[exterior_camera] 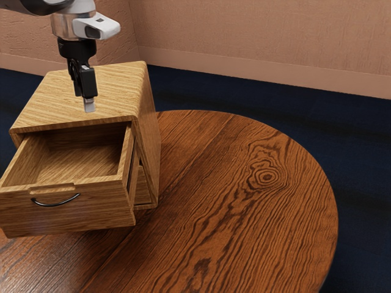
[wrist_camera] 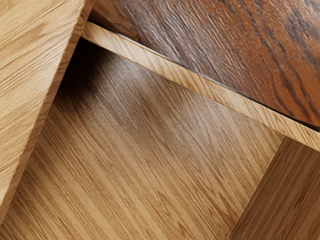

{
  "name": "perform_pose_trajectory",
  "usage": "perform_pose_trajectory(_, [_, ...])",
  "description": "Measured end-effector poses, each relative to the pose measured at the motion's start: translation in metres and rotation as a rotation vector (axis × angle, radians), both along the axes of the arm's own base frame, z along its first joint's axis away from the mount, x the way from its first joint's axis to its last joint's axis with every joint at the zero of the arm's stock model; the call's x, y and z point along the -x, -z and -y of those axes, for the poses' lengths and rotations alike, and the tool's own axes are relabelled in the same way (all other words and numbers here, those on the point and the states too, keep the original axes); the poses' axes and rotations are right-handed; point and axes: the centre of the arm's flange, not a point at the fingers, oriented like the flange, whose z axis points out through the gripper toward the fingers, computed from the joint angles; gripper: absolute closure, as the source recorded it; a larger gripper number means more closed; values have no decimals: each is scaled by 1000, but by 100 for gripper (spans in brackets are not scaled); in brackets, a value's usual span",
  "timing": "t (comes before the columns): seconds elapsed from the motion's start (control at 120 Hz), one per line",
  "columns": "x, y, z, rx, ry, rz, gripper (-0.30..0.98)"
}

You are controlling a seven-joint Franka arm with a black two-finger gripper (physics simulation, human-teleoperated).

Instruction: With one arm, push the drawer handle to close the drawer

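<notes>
We can't tell if our gripper is open or closed; from it, the curved handle lies lower, nearer and to the exterior view's left, on the pulled-out drawer.

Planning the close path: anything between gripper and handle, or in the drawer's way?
Yes: the drawer front stands between gripper and handle, which sits on its outer face. Nothing visible blocks the drawer from sliding into the cabinet.
</notes>
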Motion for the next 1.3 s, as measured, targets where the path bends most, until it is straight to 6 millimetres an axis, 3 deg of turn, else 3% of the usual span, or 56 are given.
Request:
perform_pose_trajectory(0.25, [0, 0, -3, 9, 0, 3, 0])
perform_pose_trajectory(0.267, [0, -5, -3, 9, 1, 14, 0])
perform_pose_trajectory(0.3, [4, -33, -2, 11, 5, 70, 0])
perform_pose_trajectory(0.325, [14, -56, 0, 11, 10, 115, 0])
perform_pose_trajectory(0.367, [46, -100, 11, 10, 33, 195, 0])
perform_pose_trajectory(0.442, [109, -151, 25, 9, 64, 264, 0])
perform_pose_trajectory(0.483, [133, -161, 26, 5, 64, 256, 0])
perform_pose_trajectory(0.567, [156, -160, 16, 0, 32, 187, 0])
perform_pose_trajectory(0.633, [186, -141, -17, -7, -85, 99, 0])
perform_pose_trajectory(0.717, [228, -98, -46, 7, -195, -10, 0])
perform_pose_trajectory(0.833, [259, 7, -61, 52, -277, -147, 0])
perform_pose_trajectory(0.883, [268, 37, -68, 73, -314, -173, 0])
perform_pose_trajectory(0.958, [277, 67, -64, 82, -329, -194, 4])
perform_pose_trajectory(1.042, [279, 87, -53, 95, -343, -207, 10])
perform_pose_trajectory(1.158, [272, 93, -27, 49, -350, -195, 6])
perform_pose_trajectory(1.3, [268, 99, -6, 64, -489, -205, 4])
